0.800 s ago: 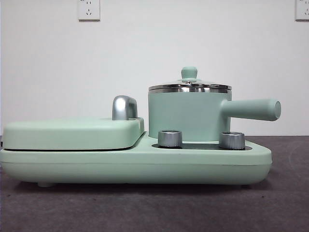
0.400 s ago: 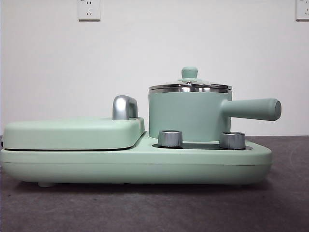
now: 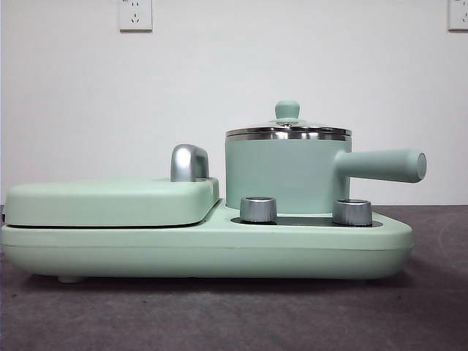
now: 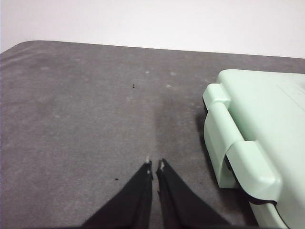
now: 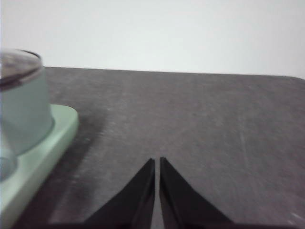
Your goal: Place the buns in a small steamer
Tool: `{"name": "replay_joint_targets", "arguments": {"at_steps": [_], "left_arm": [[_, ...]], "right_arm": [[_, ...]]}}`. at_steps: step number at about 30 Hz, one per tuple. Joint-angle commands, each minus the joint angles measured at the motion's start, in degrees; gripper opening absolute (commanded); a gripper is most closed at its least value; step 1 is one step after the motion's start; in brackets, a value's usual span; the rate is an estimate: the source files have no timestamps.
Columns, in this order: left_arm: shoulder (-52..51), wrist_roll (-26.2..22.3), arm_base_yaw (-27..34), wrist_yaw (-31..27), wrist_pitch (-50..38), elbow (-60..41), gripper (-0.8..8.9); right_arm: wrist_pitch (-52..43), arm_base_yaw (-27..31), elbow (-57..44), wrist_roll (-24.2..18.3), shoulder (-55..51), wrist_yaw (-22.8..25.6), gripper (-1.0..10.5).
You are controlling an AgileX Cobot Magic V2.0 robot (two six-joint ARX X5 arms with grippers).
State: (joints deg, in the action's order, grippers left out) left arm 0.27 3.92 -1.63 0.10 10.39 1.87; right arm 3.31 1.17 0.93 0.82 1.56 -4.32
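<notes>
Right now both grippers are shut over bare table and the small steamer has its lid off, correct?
Not quite. The front view shows the glass lid on the small steamer, with its green knob on top. The rest holds: the left gripper and right gripper are both shut over bare table.

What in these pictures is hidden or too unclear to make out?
- The buns: in no view, so where they are cannot be told.
- Inside of the small steamer: front view, hidden by its wall and the lid.
- Under the flat grill cover: closed, contents unseen.
- Steamer in the right wrist view: blurred, cut by the edge.
</notes>
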Motion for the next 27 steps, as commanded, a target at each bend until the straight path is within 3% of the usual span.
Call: {"name": "replay_joint_targets", "arguments": {"at_steps": [1, 7, 10, 27], "left_arm": [[-0.1, 0.2, 0.1, -0.2, 0.4, -1.1, 0.24], [-0.1, 0.2, 0.1, -0.2, 0.4, -1.1, 0.24], [-0.1, 0.2, 0.1, -0.2, 0.3, -1.1, 0.24], [-0.1, 0.2, 0.1, -0.2, 0.4, -1.1, 0.24]], "right_arm": [[2.5, 0.1, -0.3, 0.4, -1.1, 2.5, 0.1], [6.9, 0.2, -0.3, 0.3, -1.4, 5.7, 0.2], [6.6, 0.2, -0.3, -1.7, -1.4, 5.9, 0.2], [5.7, 0.1, -0.3, -1.7, -1.4, 5.9, 0.2]]}}
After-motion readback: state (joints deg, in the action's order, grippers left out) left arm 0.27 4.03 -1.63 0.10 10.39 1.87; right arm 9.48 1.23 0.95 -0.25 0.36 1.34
